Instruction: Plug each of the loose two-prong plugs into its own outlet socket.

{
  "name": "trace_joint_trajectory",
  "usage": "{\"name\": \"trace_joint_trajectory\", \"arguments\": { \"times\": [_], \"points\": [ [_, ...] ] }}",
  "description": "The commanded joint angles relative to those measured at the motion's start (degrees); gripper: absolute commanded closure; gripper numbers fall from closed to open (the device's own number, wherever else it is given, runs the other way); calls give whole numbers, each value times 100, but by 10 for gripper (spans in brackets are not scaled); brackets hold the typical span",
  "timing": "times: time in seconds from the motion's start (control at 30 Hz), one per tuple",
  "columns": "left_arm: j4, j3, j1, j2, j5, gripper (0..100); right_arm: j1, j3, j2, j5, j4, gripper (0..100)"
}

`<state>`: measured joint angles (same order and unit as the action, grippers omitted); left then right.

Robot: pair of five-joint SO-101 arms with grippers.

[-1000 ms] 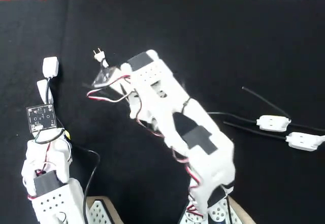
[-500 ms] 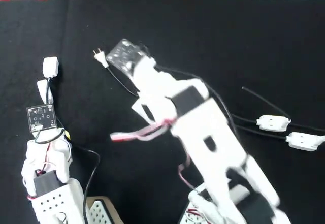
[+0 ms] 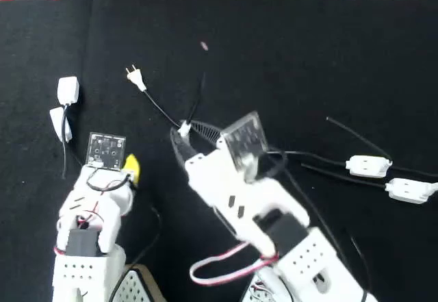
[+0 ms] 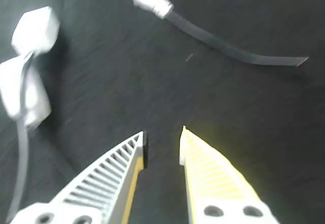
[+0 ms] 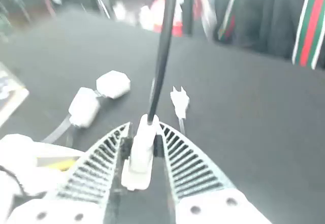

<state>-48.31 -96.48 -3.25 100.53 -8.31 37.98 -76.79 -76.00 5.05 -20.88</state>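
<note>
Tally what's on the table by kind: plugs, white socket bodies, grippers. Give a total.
Plugs: 2, the free plug and the held plug
White socket bodies: 4, the left-arm pair and the right-arm pair
Grippers: 2, the left gripper open, the right gripper shut on the held plug
Total: 8

Matt black cloth table (image 3: 342,55), smooth white plastic plug (image 3: 136,78)

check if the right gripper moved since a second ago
Yes. In the high view the right gripper's fingers have moved toward the loose plug, up and leftward, shut on a second plug.
</note>
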Motion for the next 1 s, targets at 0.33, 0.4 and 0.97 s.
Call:
{"name": "trace_joint_trajectory", "arguments": {
  "times": [0.33,0.4,0.97],
  "points": [
    [1116,312,2079,35,1055,873,132,-936,-1138,1029,475,987],
    [1231,277,2062,35,1064,873,132,-954,-1138,1116,448,987],
    [1257,541,1640,396,1556,873,149,-901,-1147,1187,-352,987]
  ]
}}
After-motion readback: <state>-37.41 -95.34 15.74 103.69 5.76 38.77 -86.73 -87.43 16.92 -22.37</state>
